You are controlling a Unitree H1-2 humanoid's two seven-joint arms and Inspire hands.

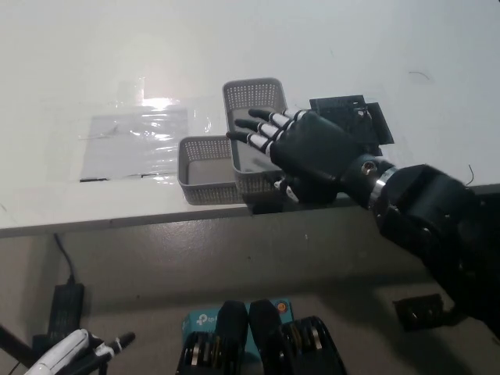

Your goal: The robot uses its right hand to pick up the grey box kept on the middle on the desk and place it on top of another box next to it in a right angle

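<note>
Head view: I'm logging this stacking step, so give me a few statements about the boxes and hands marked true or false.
1. The upper grey box lies across the lower grey box at roughly a right angle. True.
2. The right hand grips the upper grey box firmly. False: its fingers are spread open above the box.
3. The left hand rests on the desk. False: it hangs low at the lower left, below the desk edge.
4. A black flat item lies on the desk right of the boxes. True.

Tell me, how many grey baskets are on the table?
2. One grey basket lies sideways near the desk edge; the other grey basket sits crosswise on its middle, partly under the open right hand. No others show.
</note>
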